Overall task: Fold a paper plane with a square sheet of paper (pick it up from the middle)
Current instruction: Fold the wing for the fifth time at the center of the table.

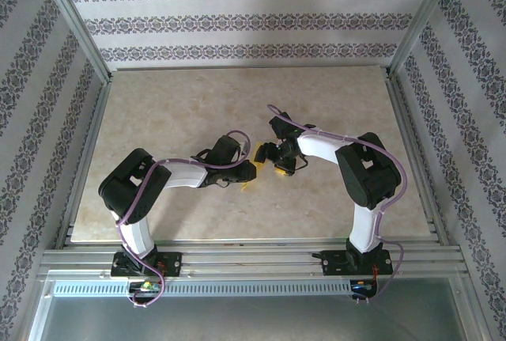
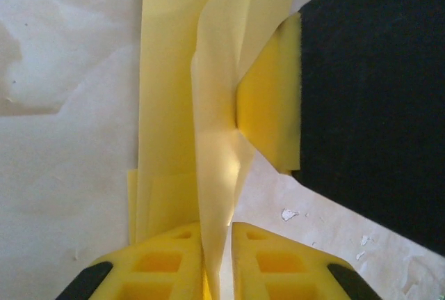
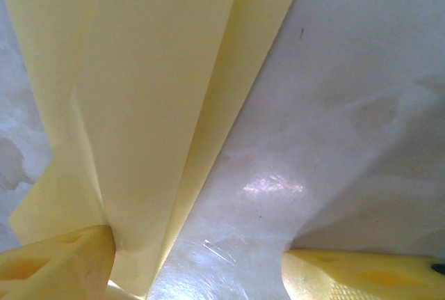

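Note:
The square sheet of paper (image 2: 170, 70) lies on the table, folded into long yellow layers like a narrow paper plane, with a centre flap (image 2: 217, 140) standing up. My left gripper (image 2: 217, 234) is slightly open around the base of that flap. A yellow pad of the right gripper's finger (image 2: 268, 105) presses against the flap's side. In the right wrist view the paper (image 3: 153, 91) runs up the left. My right gripper (image 3: 198, 251) stands open, one finger against the paper and the other on bare table. From above, the left gripper (image 1: 250, 173) and right gripper (image 1: 281, 161) meet mid-table and cover most of the paper.
The beige marble table top (image 1: 158, 104) has free room on all sides of the grippers. Metal frame rails (image 1: 253, 258) run along the near edge, and patterned walls close in the back and sides. A small white scuff (image 2: 288, 214) marks the table.

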You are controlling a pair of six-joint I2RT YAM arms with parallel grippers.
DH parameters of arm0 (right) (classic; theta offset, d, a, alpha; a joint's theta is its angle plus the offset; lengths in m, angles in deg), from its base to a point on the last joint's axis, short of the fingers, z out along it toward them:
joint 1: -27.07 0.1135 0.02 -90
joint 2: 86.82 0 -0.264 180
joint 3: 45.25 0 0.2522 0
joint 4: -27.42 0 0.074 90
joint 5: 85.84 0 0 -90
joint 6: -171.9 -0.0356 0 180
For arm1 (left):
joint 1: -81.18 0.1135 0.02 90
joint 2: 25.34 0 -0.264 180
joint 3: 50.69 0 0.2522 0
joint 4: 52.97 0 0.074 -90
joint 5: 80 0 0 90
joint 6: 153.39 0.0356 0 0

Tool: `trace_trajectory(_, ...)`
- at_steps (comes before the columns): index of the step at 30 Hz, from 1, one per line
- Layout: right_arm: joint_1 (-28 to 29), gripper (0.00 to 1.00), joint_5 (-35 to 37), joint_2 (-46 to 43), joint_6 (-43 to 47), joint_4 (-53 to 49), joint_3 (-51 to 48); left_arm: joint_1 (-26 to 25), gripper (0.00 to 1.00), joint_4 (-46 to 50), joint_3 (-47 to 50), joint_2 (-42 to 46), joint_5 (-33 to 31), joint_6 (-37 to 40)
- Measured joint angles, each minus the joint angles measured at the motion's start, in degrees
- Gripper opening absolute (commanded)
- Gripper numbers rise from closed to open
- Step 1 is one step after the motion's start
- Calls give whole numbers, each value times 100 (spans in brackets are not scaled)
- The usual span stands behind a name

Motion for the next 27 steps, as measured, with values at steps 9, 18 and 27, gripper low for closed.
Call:
trace_trajectory(9, -7, 83, -15, 0, 4, 2, 0, 15, 13, 7, -9, -68, 87, -9)
trace_trajectory(18, -13, 84, -50, -2, 11, 15, -11, 63, 6, 11, -20, -98, 321, -66)
trace_trajectory(27, -90, 81, -153, -11, 72, 11, -17, 254, 10, -7, 4, -98, 549, -254)
